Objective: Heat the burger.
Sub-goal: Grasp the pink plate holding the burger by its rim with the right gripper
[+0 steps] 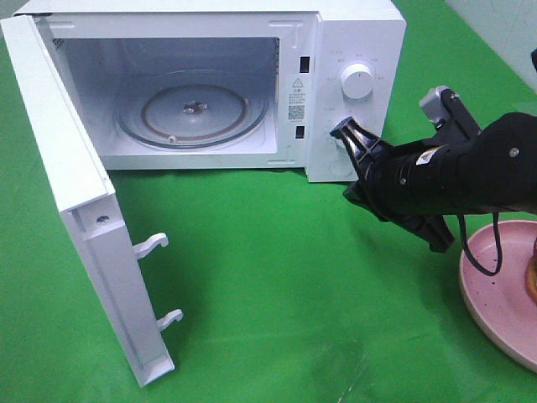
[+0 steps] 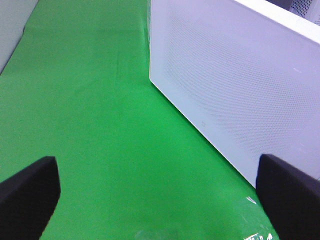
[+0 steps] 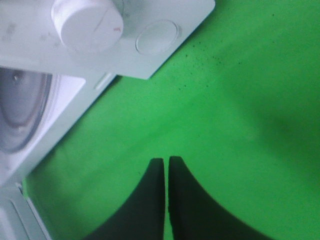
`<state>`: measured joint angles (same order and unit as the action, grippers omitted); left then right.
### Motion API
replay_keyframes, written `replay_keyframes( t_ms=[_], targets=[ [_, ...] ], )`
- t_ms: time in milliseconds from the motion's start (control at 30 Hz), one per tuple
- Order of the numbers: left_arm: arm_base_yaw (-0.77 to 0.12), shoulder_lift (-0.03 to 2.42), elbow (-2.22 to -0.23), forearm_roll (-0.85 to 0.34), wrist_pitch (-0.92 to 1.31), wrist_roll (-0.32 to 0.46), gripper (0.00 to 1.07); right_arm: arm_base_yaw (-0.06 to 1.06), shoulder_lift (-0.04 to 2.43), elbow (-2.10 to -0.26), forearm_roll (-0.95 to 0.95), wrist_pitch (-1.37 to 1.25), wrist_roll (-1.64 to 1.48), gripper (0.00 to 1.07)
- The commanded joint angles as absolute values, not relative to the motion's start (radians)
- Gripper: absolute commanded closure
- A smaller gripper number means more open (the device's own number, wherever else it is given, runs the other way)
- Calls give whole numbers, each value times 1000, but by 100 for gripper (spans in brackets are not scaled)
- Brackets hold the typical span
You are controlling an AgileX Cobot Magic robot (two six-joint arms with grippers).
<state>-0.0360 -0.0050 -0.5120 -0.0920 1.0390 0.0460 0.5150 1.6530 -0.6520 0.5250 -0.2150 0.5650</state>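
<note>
— Our right gripper [image 1: 344, 131] has its two black fingers pressed tight together, and we see nothing between them. Where is the burger?
— We only see a tiny brown bit of the burger [image 1: 533, 273], at the right edge of the high view. It sits on the pink plate [image 1: 495, 294].
— Is the gripper near it?
— No, we see them well apart. The gripper's tip is close to the front of the microwave [image 1: 352, 34], just under the white knob [image 1: 357, 82].
— And what do we see of the microwave?
— Its door [image 1: 75, 210] is swung wide open, and we can see the round glass tray [image 1: 193, 109] inside.
— And our left gripper [image 2: 157, 172]?
— Its fingers are spread wide, holding nothing. It hangs over the green cloth [image 1: 277, 277], beside the white door.
</note>
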Motion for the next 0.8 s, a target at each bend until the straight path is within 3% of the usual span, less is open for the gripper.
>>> replay_keyframes(
  t_ms=[33, 367, 800],
  targets=[
    [-32, -24, -510, -90, 1035, 40, 6, 509, 1616, -654, 516, -82, 391, 105],
    [-32, -24, -510, -90, 1035, 40, 6, 509, 1582, -655, 472, 79, 200, 104],
    [-32, -24, -510, -90, 1035, 40, 6, 509, 1480, -734, 144, 465, 183, 99]
  ],
)
